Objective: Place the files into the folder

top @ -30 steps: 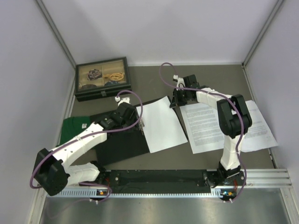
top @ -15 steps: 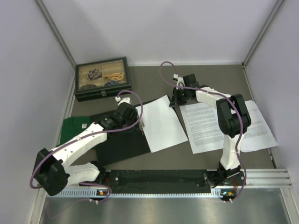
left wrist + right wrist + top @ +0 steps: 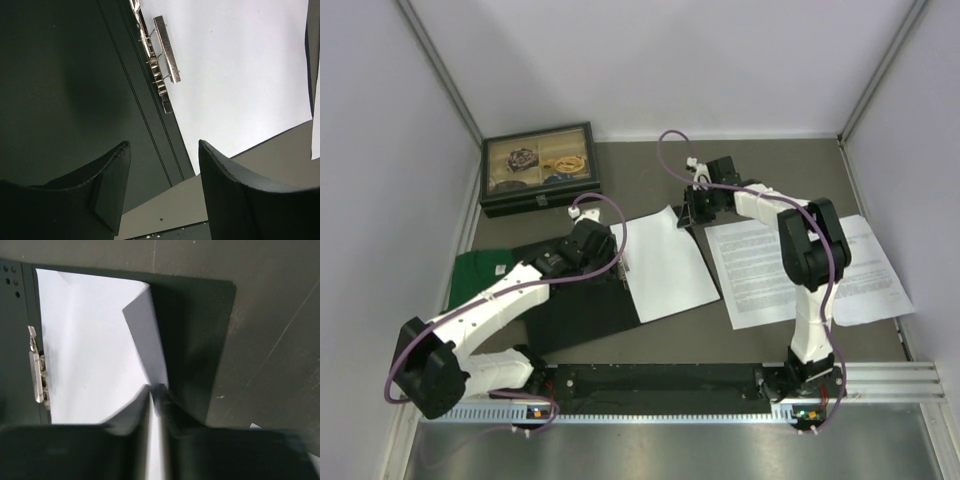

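The folder [image 3: 582, 305] lies open, black inside up, with its metal clip [image 3: 162, 55] at the spine. A blank white sheet [image 3: 665, 262] lies on its right half. My right gripper [image 3: 692, 214] is opening at that sheet's far right corner, which is lifted and curled in the right wrist view [image 3: 145, 335]. My left gripper [image 3: 610, 258] is open and empty, hovering over the folder's spine just near of the clip [image 3: 162, 185]. Printed sheets [image 3: 770, 270] lie on the table to the right.
A black glass-lidded box [image 3: 540, 168] stands at the back left. A green cloth [image 3: 475, 275] lies under the folder's left edge. More overlapping white sheets [image 3: 870, 265] reach toward the right wall. The arm base rail [image 3: 660, 380] runs along the near edge.
My right gripper has shifted slightly left with the sheet's corner in it, and the sheet's far edge moved with it. The left arm has not moved.
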Controlling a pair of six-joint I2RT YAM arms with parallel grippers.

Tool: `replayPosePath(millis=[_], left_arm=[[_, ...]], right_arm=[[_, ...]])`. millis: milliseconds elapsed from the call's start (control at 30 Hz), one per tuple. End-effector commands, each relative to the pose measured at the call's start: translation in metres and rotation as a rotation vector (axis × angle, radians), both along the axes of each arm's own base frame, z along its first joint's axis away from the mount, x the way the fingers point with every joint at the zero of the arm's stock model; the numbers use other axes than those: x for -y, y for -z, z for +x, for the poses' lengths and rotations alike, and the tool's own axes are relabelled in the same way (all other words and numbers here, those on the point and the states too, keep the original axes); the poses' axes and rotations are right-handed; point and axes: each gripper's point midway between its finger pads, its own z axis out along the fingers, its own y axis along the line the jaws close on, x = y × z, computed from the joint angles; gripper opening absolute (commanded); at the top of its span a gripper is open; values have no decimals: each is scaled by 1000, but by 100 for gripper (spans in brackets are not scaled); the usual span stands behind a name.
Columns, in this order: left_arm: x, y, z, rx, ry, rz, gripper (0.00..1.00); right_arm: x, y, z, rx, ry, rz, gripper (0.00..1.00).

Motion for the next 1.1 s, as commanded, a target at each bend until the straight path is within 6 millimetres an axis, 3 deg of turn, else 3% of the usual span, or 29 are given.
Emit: replayPosePath(millis=[0,33,67,100,133,167,233,267,333,367,400,433,500,600,667,733,833,867,933,1067], left_arm=[[25,-15,11,46,83,-89,62],[33,-18,12,52,107,-115,63],[46,-25,20,75,129,-164,63],[60,-30,18,62,171,-215,63],[70,-35,22,74,189,-244,63],[83,-33,30,70,206,-254,63],[114,-39,36,84,269,-298,61],[135,-35,46,68,293,-299,61],[174,-35,47,53,375,-344,58],[197,-25,57,35,393,-348,57],[216,-20,55,22,426,-358,55],[233,-19,58,28,451,-380,52],[271,3,62,-12,494,-398,47],[309,23,62,-43,551,-422,41],[321,34,69,-37,556,-405,41],[330,44,79,-37,550,-392,41],[321,85,82,-124,498,-287,39],[322,86,83,-138,484,-289,38],[316,108,78,-196,464,-252,36],[308,124,73,-234,441,-229,35]], right_arm=[[-8,-27,7,33,6,3,34],[-5,-43,7,55,24,0,42],[1,-51,6,68,46,-19,60],[19,-50,3,52,104,-90,67],[30,-68,3,85,141,-110,73],[54,-70,6,76,204,-146,80],[93,-66,1,39,294,-199,83],[125,-72,6,38,372,-199,84],[167,-59,-6,-13,459,-252,84],[184,-61,-9,-5,496,-271,84],[215,-50,-16,-34,558,-303,83],[225,-47,-20,-42,579,-307,83],[262,-35,-32,-91,671,-295,82],[286,-21,-43,-121,707,-334,81],[301,-14,-51,-149,741,-396,80],[301,-9,-53,-157,729,-399,79],[299,0,-57,-171,720,-396,78],[298,2,-58,-173,714,-393,78],[296,10,-63,-187,704,-393,79],[292,29,-70,-243,691,-389,80]])
